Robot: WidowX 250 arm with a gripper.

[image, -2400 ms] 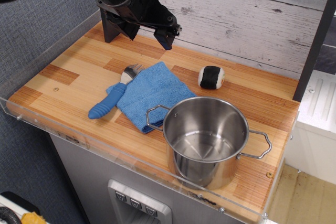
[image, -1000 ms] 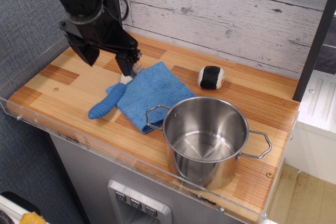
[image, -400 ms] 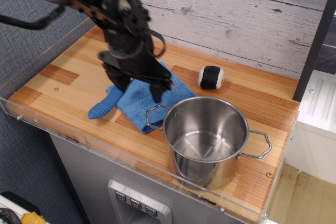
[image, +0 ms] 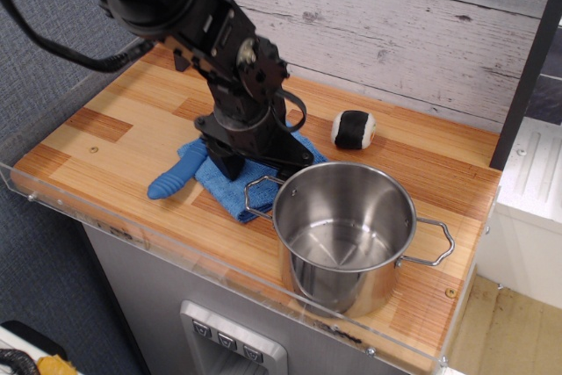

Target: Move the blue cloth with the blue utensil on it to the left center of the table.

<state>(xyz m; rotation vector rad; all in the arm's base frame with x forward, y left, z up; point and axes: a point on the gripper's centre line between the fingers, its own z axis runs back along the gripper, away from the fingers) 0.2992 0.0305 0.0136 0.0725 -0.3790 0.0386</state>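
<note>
Whitewashed planks backed the table (image: 105,120), and a clear rim ran round its wooden top. You had the gripper (image: 255,162) down on the cloth (image: 230,192), over its right half, close by the pot's near-side handle. Two dark fingers reached down to the fabric, one nearer the cloth's middle and one at its right edge, set apart; whether they had closed on any fold you could not tell from this angle, since the arm's body hid most of the contact.

The cloth lay about mid-table, a little toward the front edge, with its front corner just beside the pot (image: 344,234). The utensil (image: 176,175) lay at the cloth's left side: its blue handle stuck out over bare wood toward the front-left corner, and its head was hidden under the arm. A black-and-white ball (image: 353,129) sat apart, toward the back edge.

By my reckoning nothing of the move itself was done. The cloth was not at the left centre, and that stretch of the table lay bare. What was left for you: take a firm hold of the fabric, then drag it left with the utensil riding along. That handle overhung the cloth already, so it could well slip off.
</note>
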